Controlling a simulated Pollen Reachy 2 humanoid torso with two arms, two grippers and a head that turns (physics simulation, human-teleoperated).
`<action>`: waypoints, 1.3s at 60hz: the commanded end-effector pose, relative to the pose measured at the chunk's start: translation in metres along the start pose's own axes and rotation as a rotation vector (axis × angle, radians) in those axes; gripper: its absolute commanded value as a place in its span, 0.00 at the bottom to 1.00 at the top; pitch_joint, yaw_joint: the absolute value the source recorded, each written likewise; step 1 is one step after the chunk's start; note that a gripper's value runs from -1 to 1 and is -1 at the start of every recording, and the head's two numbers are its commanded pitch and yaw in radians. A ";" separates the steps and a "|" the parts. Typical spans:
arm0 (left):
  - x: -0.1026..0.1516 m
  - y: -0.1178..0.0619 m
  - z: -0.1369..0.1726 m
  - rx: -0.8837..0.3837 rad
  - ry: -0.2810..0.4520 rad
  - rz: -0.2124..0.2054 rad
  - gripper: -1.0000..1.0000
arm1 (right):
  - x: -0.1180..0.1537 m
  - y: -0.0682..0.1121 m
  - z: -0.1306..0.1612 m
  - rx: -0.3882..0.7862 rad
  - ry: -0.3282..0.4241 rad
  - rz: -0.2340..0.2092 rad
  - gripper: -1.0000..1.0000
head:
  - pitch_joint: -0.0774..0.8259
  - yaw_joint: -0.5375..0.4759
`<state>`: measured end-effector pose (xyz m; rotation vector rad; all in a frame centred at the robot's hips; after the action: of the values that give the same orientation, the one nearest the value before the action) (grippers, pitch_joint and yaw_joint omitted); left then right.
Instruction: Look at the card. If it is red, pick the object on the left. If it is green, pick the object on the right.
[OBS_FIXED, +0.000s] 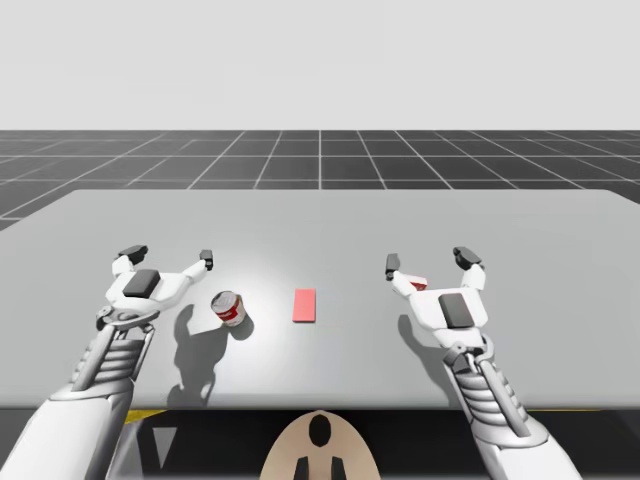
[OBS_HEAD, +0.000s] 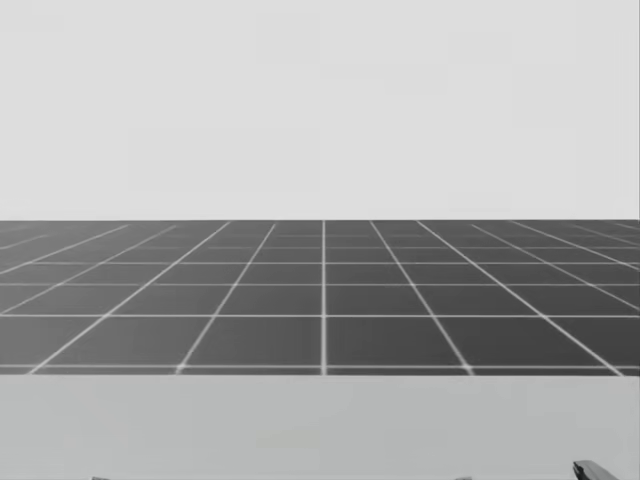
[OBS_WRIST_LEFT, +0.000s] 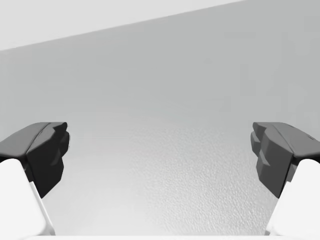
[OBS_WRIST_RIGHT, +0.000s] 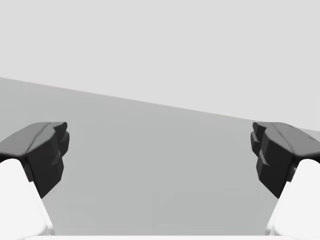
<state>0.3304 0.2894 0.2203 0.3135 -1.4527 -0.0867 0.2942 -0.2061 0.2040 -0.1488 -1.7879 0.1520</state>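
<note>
Red card (OBS_FIXED: 304, 305) lies flat mid-desk (OBS_FIXED: 320, 215), between my two pincers. Left pincer (OBS_FIXED: 169, 255) is spread wide with nothing in it, red-and-white can (OBS_FIXED: 229, 308) near it, toward the card. Right pincer (OBS_FIXED: 429, 260) is just as wide and empty, with a small red thing (OBS_FIXED: 418, 287) peeking out beneath, mostly hidden.

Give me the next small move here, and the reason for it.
Probably tilt the head down first. The head view looks past the far edge of the table at the floor grid, while the red card lies nearer, just right of the red-and-white can.
</note>
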 end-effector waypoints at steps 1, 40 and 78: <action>0.000 0.000 0.001 0.019 -0.007 -0.025 0.00 | -0.002 0.008 0.002 -0.031 -0.007 -0.022 0.00 | 0.11 0.54; 0.000 0.004 0.000 0.038 -0.010 -0.060 0.00 | -0.013 0.006 -0.004 -0.007 -0.011 0.004 0.00 | 0.59 0.54; 0.002 0.004 0.000 0.029 -0.012 -0.070 0.00 | -0.012 0.007 -0.002 0.001 -0.009 0.009 0.00 | 0.87 0.58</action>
<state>0.3302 0.2927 0.2223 0.3882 -1.4547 -0.1225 0.3003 -0.2055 0.1928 -0.1685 -1.7989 0.1708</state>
